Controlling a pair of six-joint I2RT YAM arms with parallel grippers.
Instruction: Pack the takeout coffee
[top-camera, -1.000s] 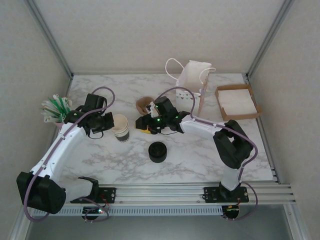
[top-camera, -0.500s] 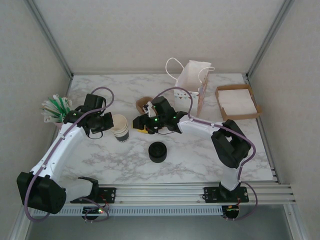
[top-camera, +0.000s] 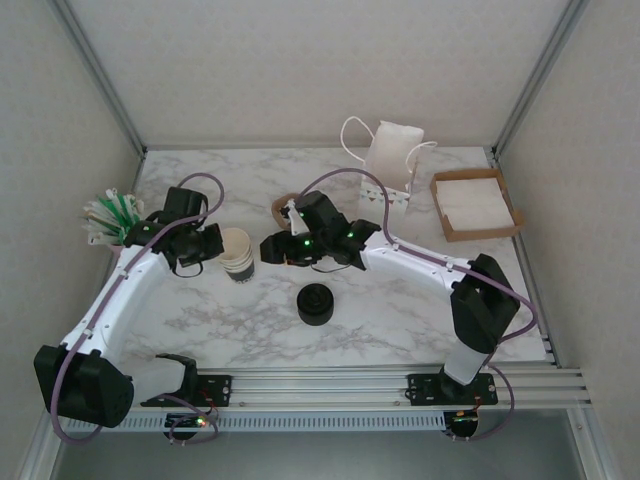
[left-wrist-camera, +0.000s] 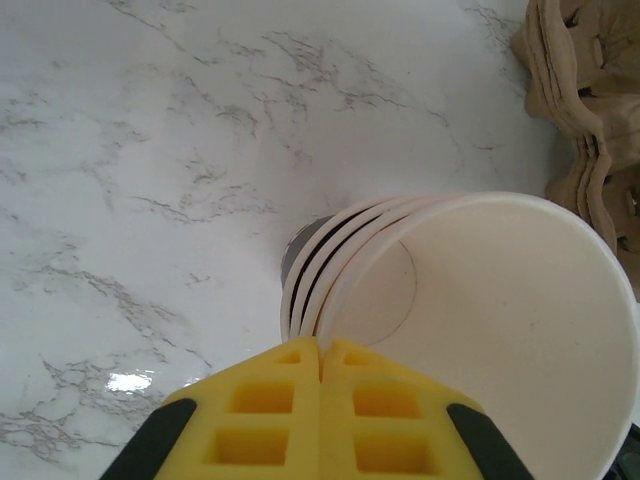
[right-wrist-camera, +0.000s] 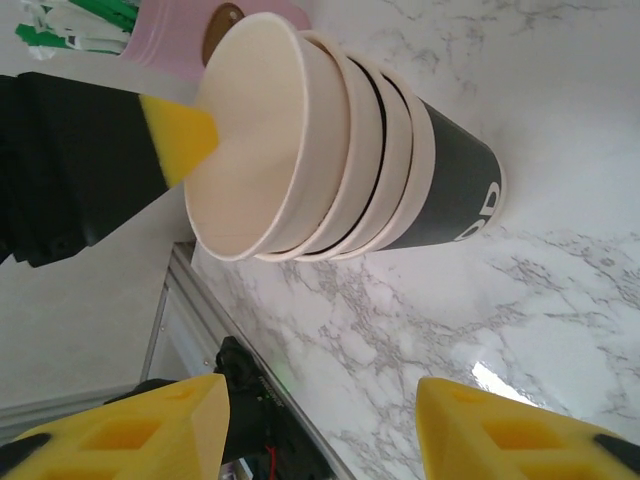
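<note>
Left hand (left-wrist-camera: 320, 352) is closed on the rim of the top cup (right-wrist-camera: 262, 130) in the cup stack (right-wrist-camera: 440, 190) (standing on the table (top-camera: 400, 310), left of centre). Right hand (right-wrist-camera: 320, 395) is open, just beside the stack.

Matt paper cups (right-wrist-camera: 290, 150) (glossy marbled tabletop (left-wrist-camera: 150, 150))

White marble tabletop (top-camera: 250, 320), pale walls (top-camera: 300, 70).

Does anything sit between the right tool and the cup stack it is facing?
Nothing visible does. The open right tool faces the cup stack across bare marble. The left tool pinches the top cup's rim from the opposite side, outside that gap.
</note>
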